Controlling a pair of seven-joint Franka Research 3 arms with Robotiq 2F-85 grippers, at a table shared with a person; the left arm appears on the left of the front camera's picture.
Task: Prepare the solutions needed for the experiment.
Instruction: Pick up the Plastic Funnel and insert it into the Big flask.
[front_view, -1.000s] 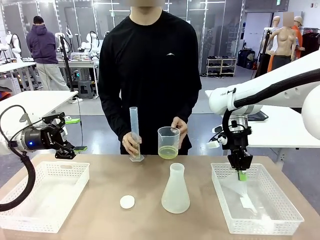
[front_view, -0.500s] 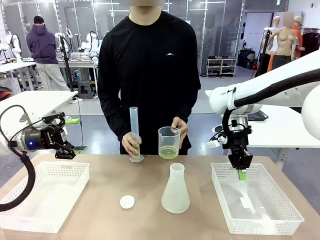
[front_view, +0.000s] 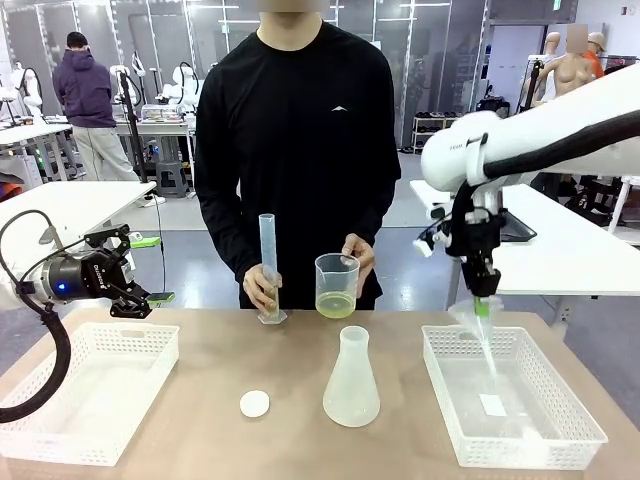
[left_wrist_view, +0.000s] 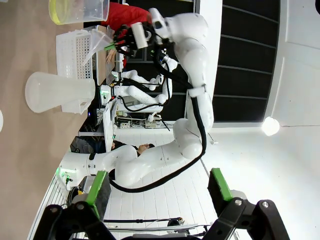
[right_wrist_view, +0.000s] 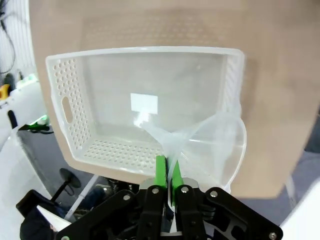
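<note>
Pale yellow-green soln (front_view: 336, 304) lies as a shallow layer in a clear beaker (front_view: 337, 270), which the person's hand (front_view: 362, 256) holds at the far edge of the tabletop (front_view: 200, 370); can't tell if the beaker rests on it or is lifted. Person's other hand (front_view: 260, 288) grips an upright grad. cylinder (front_view: 267, 245) just beside the beaker. Well to the right of the soln, approx. level w/ it, the right end effector (front_view: 483, 298) hangs over the right basket (front_view: 575, 420). Its green pads are pressed together on the wall of a clear funnel (front_view: 480, 322), stem pointing down into the basket. On the opp. side, the left end effector (front_view: 150, 270) is spread wide above the left basket (front_view: 60, 440), well apart from the soln. Frosted conical flask (front_view: 351, 385) stands mid-tabletop, nearer the robot than the beaker, w/ a white round cap (front_view: 254, 403) lying to its left.
</note>
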